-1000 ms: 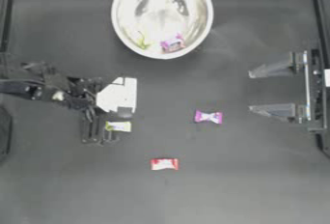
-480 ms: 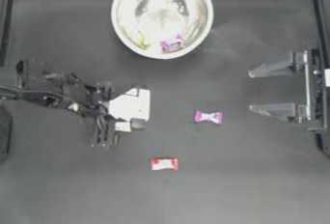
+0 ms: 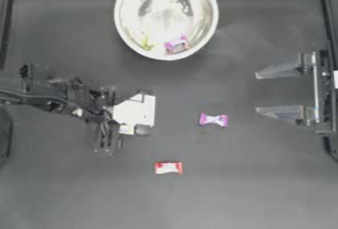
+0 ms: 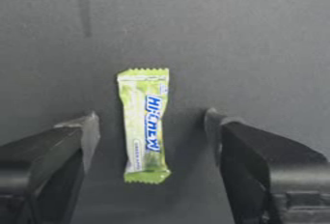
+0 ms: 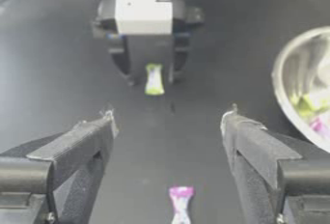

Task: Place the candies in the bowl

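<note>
Left claw: hung over the left-middle of the dark counter, jaws spread wide and clamping nothing, one on each side of a yellow-green wrapped candy.
Yellow-green candy: lay flat on the counter between those jaws, not touching either one as far as I could see. From above, only a sliver of it peeked out under the wrist.
Right claw: parked at the right edge of the counter, jaws released and apart, nothing in them.
Bowl: big round shiny silver metal bowl sat at the top middle of the counter. One pink-purple wrapped candy was inside near the front wall, and next to it something yellow-green, probably another candy, but hard to tell with the reflections.
Loose pink-purple candy: on the counter between the two claws, well apart from the bowl.
Red candy: on the counter nearer the front, off by itself.
</note>
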Available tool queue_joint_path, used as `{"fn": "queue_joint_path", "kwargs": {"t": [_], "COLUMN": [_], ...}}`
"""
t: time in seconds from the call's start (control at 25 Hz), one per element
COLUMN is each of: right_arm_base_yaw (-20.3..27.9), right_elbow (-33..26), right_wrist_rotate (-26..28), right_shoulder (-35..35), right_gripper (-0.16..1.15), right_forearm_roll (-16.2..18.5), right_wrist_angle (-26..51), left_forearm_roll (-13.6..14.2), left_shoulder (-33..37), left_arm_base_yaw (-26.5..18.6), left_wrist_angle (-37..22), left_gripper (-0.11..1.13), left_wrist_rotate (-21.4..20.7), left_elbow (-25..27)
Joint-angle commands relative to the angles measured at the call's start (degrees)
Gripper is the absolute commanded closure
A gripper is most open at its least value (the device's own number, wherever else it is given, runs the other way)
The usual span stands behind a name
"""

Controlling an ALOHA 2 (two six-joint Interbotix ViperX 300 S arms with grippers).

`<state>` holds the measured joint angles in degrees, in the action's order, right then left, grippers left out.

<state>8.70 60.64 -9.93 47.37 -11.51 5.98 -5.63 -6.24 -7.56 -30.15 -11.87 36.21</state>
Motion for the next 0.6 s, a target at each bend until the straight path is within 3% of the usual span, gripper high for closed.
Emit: {"fn": "queue_joint_path", "kwargs": {"t": [0.04, 0.2, 0.28, 0.6], "right_arm_base_yaw": [-0.09, -0.09, -0.09, -0.09], "right_elbow": [-0.70, -0.62, -0.62, -0.53], "right_wrist_rotate": [0.09, 0.09, 0.09, 0.09], "right_shoulder": [-0.09, -0.09, -0.09, -0.09], "right_gripper": [0.02, 0.02, 0.02, 0.02], "right_forearm_roll": [-0.18, -0.18, -0.18, -0.18], "right_wrist_angle": [-0.70, -0.79, -0.88, -0.97], "left_forearm_roll": [0.09, 0.00, -0.18, -0.26], "left_shoulder": [0.97, 1.05, 1.32, 5.27], "left_arm_base_yaw": [0.00, 0.00, 0.00, 0.35], "left_wrist_angle": [0.00, -1.14, -1.67, -2.02], "left_gripper": [0.19, 0.56, 0.69, 0.63], "left_wrist_rotate": [0.09, 0.09, 0.09, -0.26], "left_elbow": [-0.88, -0.88, -0.97, -2.81]}}
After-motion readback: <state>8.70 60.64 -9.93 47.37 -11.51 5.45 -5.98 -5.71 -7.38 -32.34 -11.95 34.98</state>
